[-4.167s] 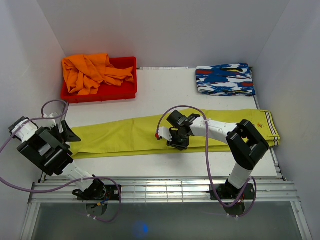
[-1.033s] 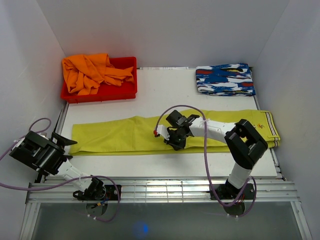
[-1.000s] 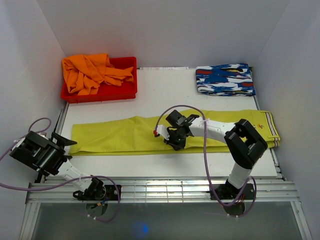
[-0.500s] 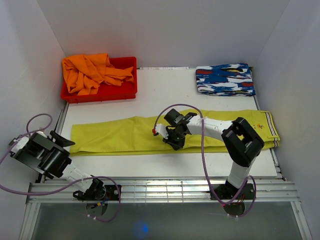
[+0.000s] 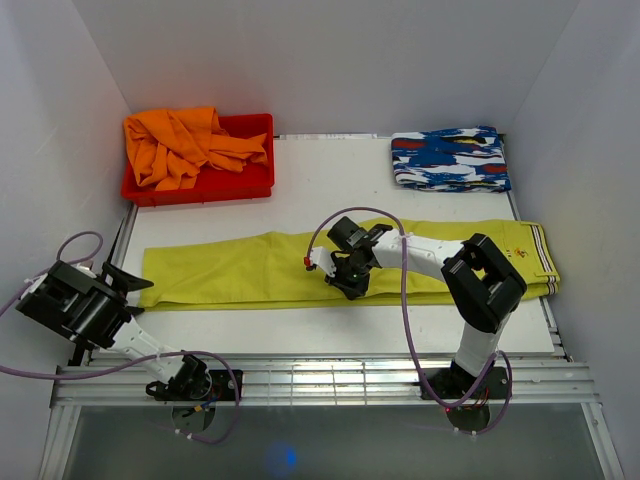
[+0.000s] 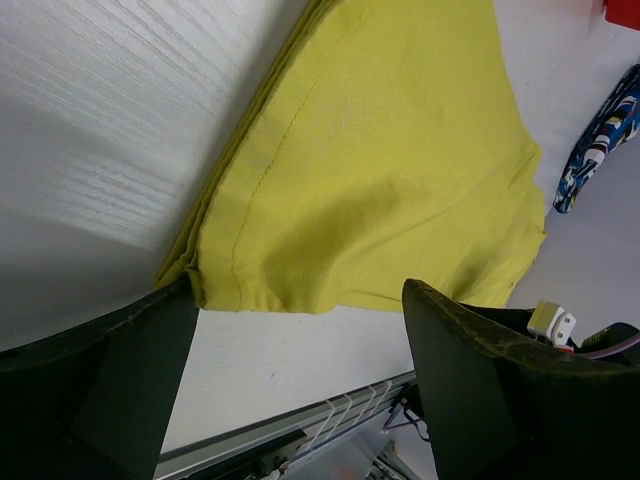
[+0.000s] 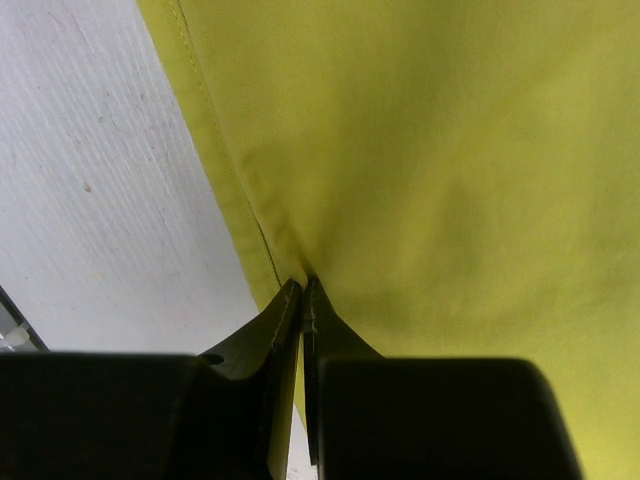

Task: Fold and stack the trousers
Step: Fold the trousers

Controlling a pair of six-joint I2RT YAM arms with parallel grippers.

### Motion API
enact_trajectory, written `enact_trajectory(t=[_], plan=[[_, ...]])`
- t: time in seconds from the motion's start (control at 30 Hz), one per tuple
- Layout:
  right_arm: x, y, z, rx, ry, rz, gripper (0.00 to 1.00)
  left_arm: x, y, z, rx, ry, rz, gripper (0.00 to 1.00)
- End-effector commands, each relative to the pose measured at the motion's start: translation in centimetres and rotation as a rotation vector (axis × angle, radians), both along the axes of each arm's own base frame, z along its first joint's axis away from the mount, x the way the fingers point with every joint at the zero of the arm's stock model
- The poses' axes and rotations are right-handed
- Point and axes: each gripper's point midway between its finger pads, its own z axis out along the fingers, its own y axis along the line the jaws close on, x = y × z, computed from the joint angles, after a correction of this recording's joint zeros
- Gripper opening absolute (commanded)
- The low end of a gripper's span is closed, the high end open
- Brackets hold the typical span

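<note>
The yellow-green trousers [image 5: 230, 270] lie flat across the table, with the striped waistband [image 5: 540, 255] at the right and the leg ends at the left. My right gripper [image 5: 345, 278] sits on their near edge about midway along. In the right wrist view its jaws [image 7: 303, 285] are shut, and the cloth [image 7: 450, 150] puckers between the tips. My left gripper [image 5: 130, 288] hangs just left of the leg ends. It is open in the left wrist view [image 6: 300, 292], with the hem [image 6: 260, 290] lying between its widely spread fingers, which do not touch it.
A red bin [image 5: 255, 190] holding an orange garment [image 5: 185, 145] stands at the back left. A folded blue, white and red cloth [image 5: 450, 158] lies at the back right. A metal rail [image 5: 330, 375] runs along the near edge. White walls close in on both sides.
The left gripper came down beside the leg ends, still open. The right gripper has crept slightly left along the cloth, and closed.
</note>
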Motion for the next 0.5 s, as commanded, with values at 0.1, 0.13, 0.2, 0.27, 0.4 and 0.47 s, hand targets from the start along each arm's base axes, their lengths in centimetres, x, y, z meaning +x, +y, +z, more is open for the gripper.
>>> enact_trajectory(t=[0.1,0.13,0.2,0.27,0.4,0.47], plan=[[0.3,1.1,0.2,0.025,-0.004,0.016,0.08,0.6,0.1,-1.3,-0.027,-0.001,0.054,0.98],[0.4,1.2,0.6,0.029,-0.006,0.018,0.08,0.4,0.3,-1.8,-0.015,0.013,0.059,0.97],[0.2,1.1,1.3,0.03,-0.006,0.021,0.08,0.2,0.2,-2.2,-0.019,0.039,0.072,0.96],[0.3,1.2,2.2,0.04,-0.012,0.022,0.08,0.0,0.4,-2.5,-0.004,0.061,0.078,0.95],[-0.1,0.9,4.1,0.051,-0.015,0.031,0.08,-0.3,0.5,-2.9,0.006,0.08,0.083,0.93],[-0.3,0.8,4.4,0.05,-0.011,0.032,0.08,-0.4,0.6,-3.1,0.011,0.09,0.082,0.93]])
